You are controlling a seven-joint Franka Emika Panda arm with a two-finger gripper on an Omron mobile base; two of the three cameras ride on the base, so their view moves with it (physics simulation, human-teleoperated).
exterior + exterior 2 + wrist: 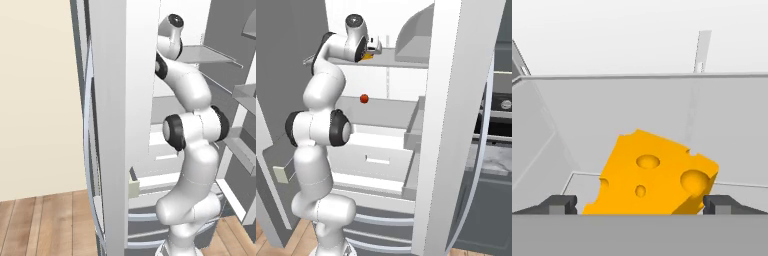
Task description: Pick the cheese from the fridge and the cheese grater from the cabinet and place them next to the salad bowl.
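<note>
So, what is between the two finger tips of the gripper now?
In the hand view, the cheese lies between the fingertips of the gripper, tilted, on the fridge shelf. Whether the pads touch it cannot be told.

I see the cheese [657, 177] as a smooth, matt yellow-orange block pitted with round holes. The fridge [461, 100] walls look like plain white and grey plastic, smooth, with a faint sheen. My arm's shell is glossy white with dark matt joints. The floor [45, 220] shows wood planks.
</note>
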